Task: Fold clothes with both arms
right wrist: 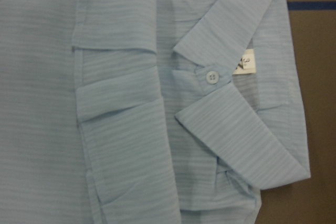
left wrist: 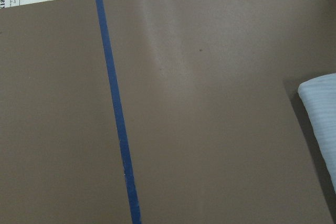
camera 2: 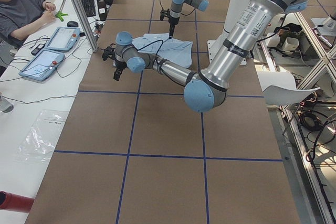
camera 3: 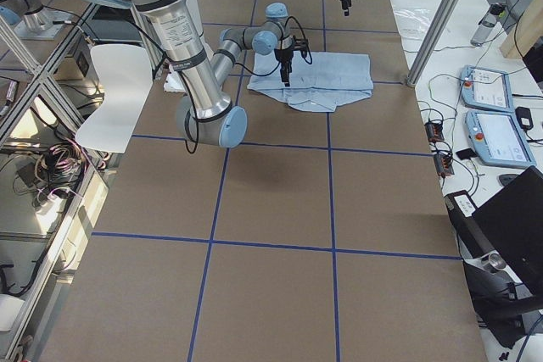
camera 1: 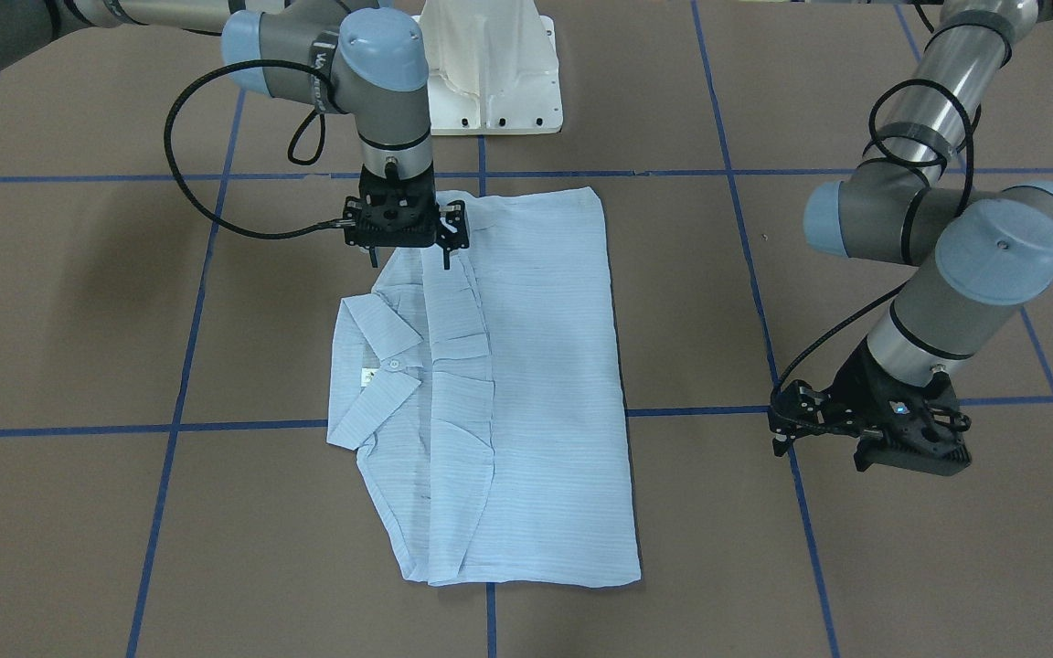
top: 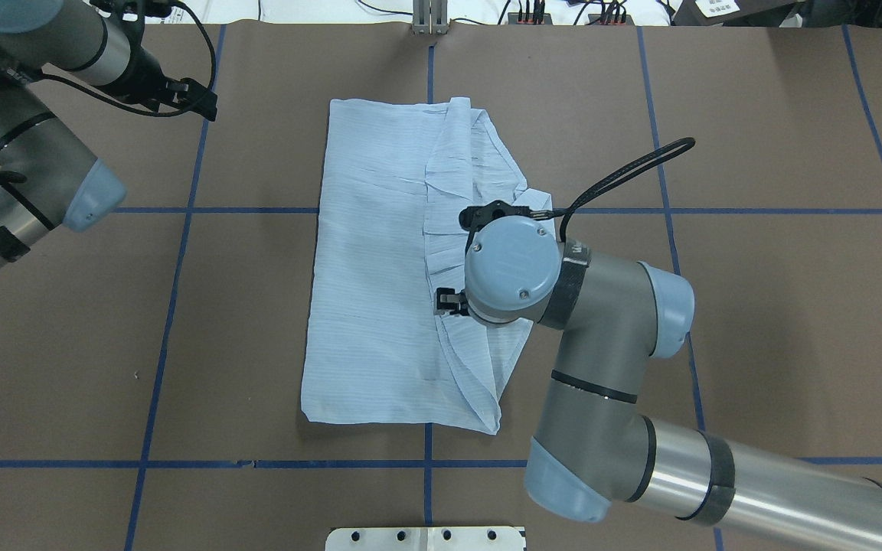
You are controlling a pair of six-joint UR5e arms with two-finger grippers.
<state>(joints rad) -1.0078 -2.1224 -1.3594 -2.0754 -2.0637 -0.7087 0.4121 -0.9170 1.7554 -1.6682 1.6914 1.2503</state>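
The light-blue striped shirt (camera 1: 536, 393) lies flat on the brown table, folded into a long rectangle, and also shows in the overhead view (top: 372, 268). Its collar (camera 1: 380, 356), neck label (right wrist: 245, 62) and top button (right wrist: 211, 76) face up on the robot's right side. My right gripper (camera 1: 408, 256) hangs open just above the shirt's near end, beside the folded edge, holding nothing. My left gripper (camera 1: 778, 428) is open and empty, low over bare table off the shirt's left side; it also shows in the overhead view (top: 194, 98). The left wrist view shows only a shirt corner (left wrist: 321, 124).
The white pedestal base (camera 1: 494, 82) stands at the robot's edge of the table. Blue tape lines (camera 1: 179, 366) grid the brown surface. An operator (camera 2: 21, 9) sits by control tablets (camera 2: 52, 51) beyond the far edge. A metal post (camera 2: 79, 9) stands there too.
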